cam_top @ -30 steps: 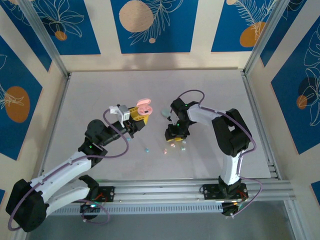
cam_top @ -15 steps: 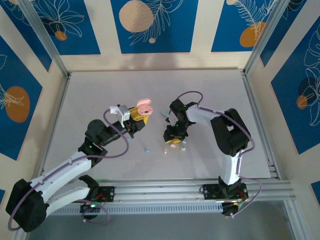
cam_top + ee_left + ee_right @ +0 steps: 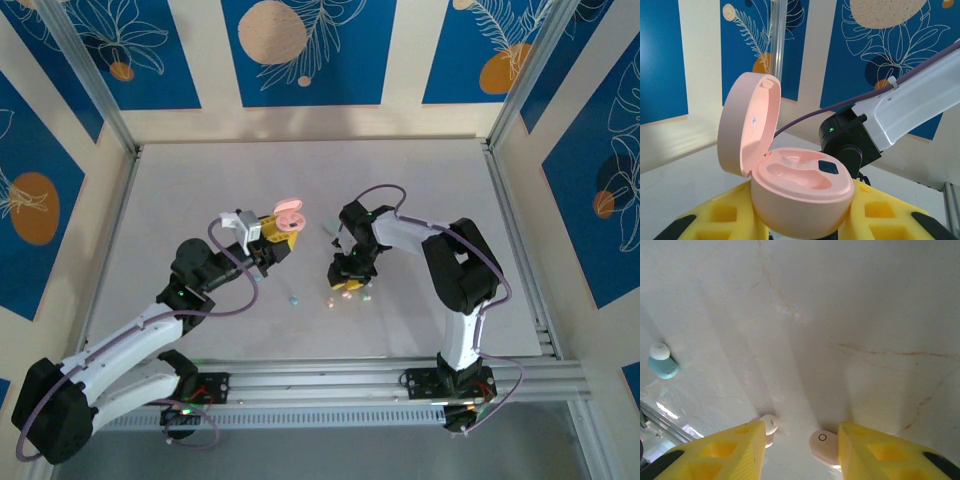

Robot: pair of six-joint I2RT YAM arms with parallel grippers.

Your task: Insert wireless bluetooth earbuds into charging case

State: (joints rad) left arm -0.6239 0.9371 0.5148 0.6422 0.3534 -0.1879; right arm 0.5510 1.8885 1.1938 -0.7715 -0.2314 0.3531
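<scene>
The earbuds are tiny, smooth plastic pellets, so they are probably feather-light, hard and slippery, apt to squirt out of a pinch or skid away if nudged. The safest hold is likely a gentle squeeze across the rounded body, leaving the tip free to drop into its socket. One pink earbud [image 3: 822,446] lies on the white surface [image 3: 840,315] between the fingers of the right claw [image 3: 800,435], right against the inner edge of one finger. A second earbud [image 3: 768,425], pale and pinkish, lies just beside the other finger, and a blue earbud [image 3: 661,362] lies well apart to the side. The right claw hangs low over the surface with its fingers apart, gripping nothing. I cannot tell whether a finger actually touches the pink earbud. The pink case [image 3: 800,192] is clamped in the left claw [image 3: 802,220] and held up off the surface, its lid [image 3: 747,125] swung open and its sockets apparently empty.
</scene>
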